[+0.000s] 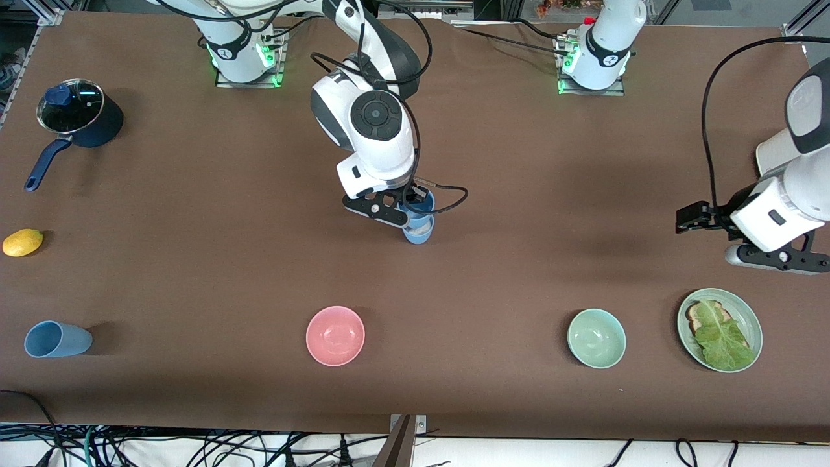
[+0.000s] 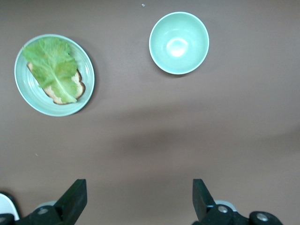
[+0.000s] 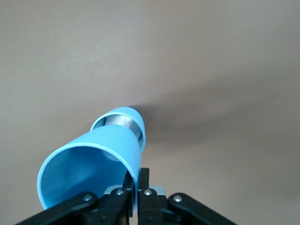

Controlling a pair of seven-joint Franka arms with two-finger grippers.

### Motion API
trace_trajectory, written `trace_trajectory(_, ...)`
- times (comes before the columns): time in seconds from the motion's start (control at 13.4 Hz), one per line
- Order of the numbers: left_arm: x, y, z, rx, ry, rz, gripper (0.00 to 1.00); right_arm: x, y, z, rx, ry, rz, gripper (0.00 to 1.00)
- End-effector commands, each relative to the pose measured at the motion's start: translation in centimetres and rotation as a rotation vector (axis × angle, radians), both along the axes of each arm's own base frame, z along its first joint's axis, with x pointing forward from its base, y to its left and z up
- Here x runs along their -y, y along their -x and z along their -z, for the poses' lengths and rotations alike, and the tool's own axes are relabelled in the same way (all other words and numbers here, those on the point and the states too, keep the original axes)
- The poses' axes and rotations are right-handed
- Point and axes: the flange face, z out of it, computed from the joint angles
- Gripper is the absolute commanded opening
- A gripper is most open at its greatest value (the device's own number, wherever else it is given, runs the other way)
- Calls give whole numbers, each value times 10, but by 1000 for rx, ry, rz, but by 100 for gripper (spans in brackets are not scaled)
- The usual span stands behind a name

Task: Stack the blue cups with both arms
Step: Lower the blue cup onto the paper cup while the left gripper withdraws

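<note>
My right gripper [image 1: 410, 213] [image 3: 138, 177] is shut on the rim of a light-blue cup [image 1: 425, 202] [image 3: 89, 164], one finger inside and one outside. It holds this cup, tilted, just above a second blue cup [image 1: 418, 234] [image 3: 125, 118] that stands upright at the table's middle. I cannot tell whether the two cups touch. A third blue cup [image 1: 57, 339] stands upright near the front camera at the right arm's end. My left gripper [image 1: 778, 261] [image 2: 139, 199] is open and empty, moving above the table beside the plate.
A pink bowl [image 1: 335, 335], a green bowl [image 1: 596, 338] [image 2: 178, 43] and a green plate [image 1: 746, 318] [image 2: 84, 93] with toast and lettuce line the front. A navy saucepan [image 1: 81, 117] and a lemon [image 1: 23, 242] sit at the right arm's end.
</note>
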Motion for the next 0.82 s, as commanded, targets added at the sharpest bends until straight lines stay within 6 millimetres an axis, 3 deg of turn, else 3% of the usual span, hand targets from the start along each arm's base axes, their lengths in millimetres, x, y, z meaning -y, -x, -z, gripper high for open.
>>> trace_trajectory(0.0, -6, 3, -10, -7, 19, 170, 99, -7, -5, -2, 25, 3, 8, 0)
trace_trajectory(0.3, -25, 3, -9, -10, 44, 500, 99, -6, -5, 3, 33, 25, -2, 0)
trace_trajectory(0.52, -33, 2, -9, -4, 67, 788, 99, -6, -5, 6, 35, 32, -5, 0)
trace_trajectory(0.75, -34, -2, -14, 12, 70, 948, 99, -7, -5, 8, 40, 27, -4, 0)
